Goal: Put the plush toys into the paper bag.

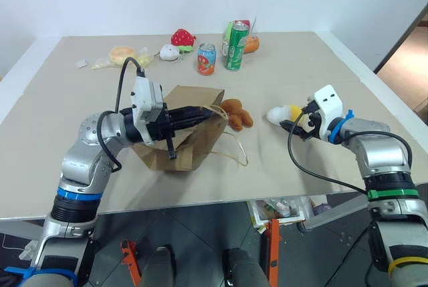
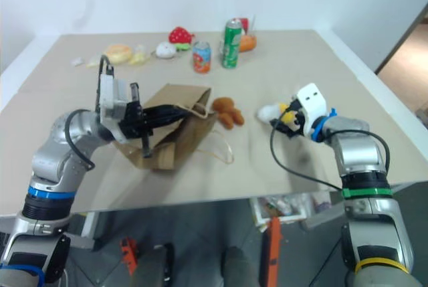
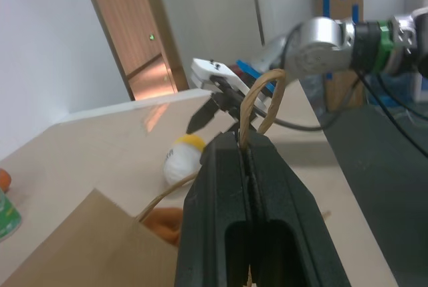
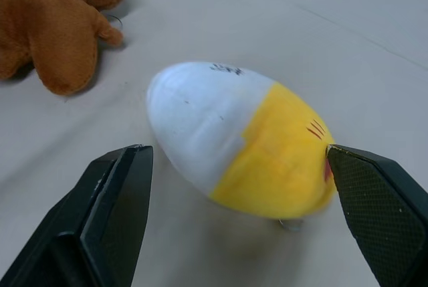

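The brown paper bag (image 1: 180, 133) lies on its side on the table, mouth toward the right. My left gripper (image 1: 211, 112) is shut on one of its twisted cord handles (image 3: 263, 97), holding the bag's upper edge up. The lumpy orange-brown plush toy (image 1: 237, 114) lies just outside the bag's mouth. Further right rests the egg-shaped plush toy (image 4: 234, 136), white with a yellow end. My right gripper (image 4: 235, 154) is open and low at the egg, one finger on each side of it. The other handle (image 1: 235, 150) trails on the table.
At the table's back stand a green can (image 1: 235, 47) and a shorter colourful can (image 1: 206, 59), with a red strawberry plush (image 1: 182, 37), a small white round plush (image 1: 168, 52) and a yellowish doughnut-like toy (image 1: 123, 55) to their left. The table's front edge (image 1: 221, 200) is close.
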